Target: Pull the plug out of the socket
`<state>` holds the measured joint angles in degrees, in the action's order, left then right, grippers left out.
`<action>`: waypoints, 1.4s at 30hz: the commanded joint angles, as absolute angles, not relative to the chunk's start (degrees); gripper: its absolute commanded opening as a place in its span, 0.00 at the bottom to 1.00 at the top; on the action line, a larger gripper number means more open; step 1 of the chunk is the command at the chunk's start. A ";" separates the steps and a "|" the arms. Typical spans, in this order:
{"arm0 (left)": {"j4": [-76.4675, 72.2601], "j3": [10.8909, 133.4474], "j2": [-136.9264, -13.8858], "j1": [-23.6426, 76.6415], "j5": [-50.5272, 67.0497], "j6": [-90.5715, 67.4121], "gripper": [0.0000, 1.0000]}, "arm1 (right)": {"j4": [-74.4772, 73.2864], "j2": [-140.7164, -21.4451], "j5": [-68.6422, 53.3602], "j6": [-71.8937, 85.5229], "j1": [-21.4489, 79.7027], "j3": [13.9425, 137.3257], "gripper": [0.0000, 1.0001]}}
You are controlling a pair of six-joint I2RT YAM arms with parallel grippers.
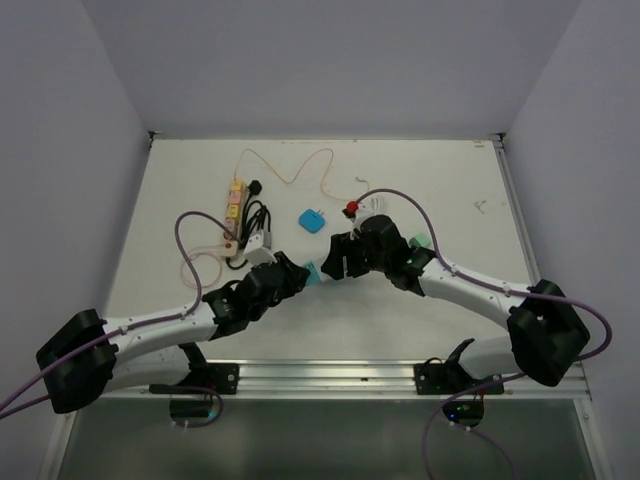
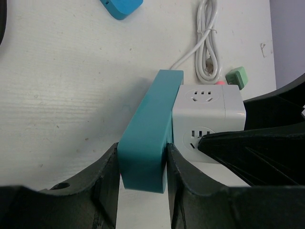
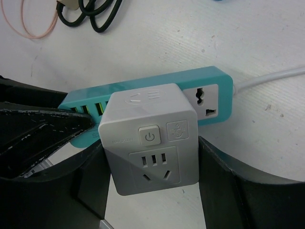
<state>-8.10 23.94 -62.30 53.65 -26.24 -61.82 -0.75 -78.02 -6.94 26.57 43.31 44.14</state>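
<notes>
A white cube adapter plug (image 3: 150, 136) sits plugged into a teal power strip (image 3: 209, 83) held above the white table. My right gripper (image 3: 152, 181) is shut on the cube, one finger against each side. My left gripper (image 2: 143, 167) is shut on the end of the teal strip (image 2: 150, 129), with the cube (image 2: 209, 114) just to its right. In the top view both grippers meet at mid-table, the left (image 1: 295, 272) and the right (image 1: 335, 262), with a bit of the teal strip (image 1: 313, 272) showing between them. The cube is hidden there.
A pink and yellow power strip (image 1: 234, 205) with a black cable (image 1: 258, 218) and a thin orange cord lies at the back left. A blue block (image 1: 311, 220) and a red piece (image 1: 351, 208) lie behind the grippers. A coiled white cable (image 2: 208, 47) and a green plug (image 2: 237, 76) lie near the cube.
</notes>
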 commanded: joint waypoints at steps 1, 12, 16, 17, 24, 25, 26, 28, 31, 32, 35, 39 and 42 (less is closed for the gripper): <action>4.64 26.71 -66.26 54.83 -36.63 -55.37 0.00 | -5.17 -74.88 -7.83 28.21 44.56 50.26 0.00; 13.09 32.17 -74.26 58.98 -42.89 -57.74 0.00 | -18.71 -74.27 -2.03 30.59 44.47 57.74 0.00; 15.55 33.13 -76.37 58.89 -43.42 -59.15 0.00 | -19.60 -72.17 -1.67 30.67 43.95 58.36 0.00; 15.64 33.13 -76.55 58.89 -43.42 -59.41 0.00 | -20.12 -71.90 -1.93 30.67 43.51 58.45 0.00; 16.96 32.78 -78.48 57.04 -43.06 -59.59 0.00 | -21.80 -68.56 -3.16 30.59 40.79 58.71 0.00; 17.31 32.87 -78.66 56.95 -43.07 -59.59 0.00 | -21.97 -68.38 -3.69 30.76 40.26 58.80 0.00; 17.40 33.05 -79.10 56.78 -43.15 -59.59 0.00 | -22.76 -68.38 -5.26 30.85 39.21 59.06 0.00; 17.93 33.48 -79.63 56.60 -42.81 -59.68 0.00 | -22.94 -67.94 -5.89 31.11 38.06 58.89 0.00; 18.63 33.66 -80.42 56.16 -42.37 -60.03 0.00 | -19.52 -65.14 -6.59 31.20 37.18 56.09 0.00; 18.72 33.66 -80.51 55.73 -42.10 -60.20 0.00 | -17.25 -64.43 -6.94 31.20 36.74 55.12 0.00; 19.16 33.40 -80.42 54.93 -41.31 -60.64 0.00 | -12.25 -61.01 -8.17 30.85 36.30 51.78 0.00; 17.85 31.91 -79.37 52.83 -39.91 -60.56 0.00 | -7.91 -58.10 -8.79 30.50 35.77 47.55 0.00; 17.58 31.38 -78.31 52.30 -39.64 -60.29 0.00 | -8.79 -59.24 -8.96 29.71 35.42 47.55 0.00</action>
<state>-4.40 36.99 -75.29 57.39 -26.87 -66.65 -17.50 -64.20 -5.32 28.88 36.25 44.84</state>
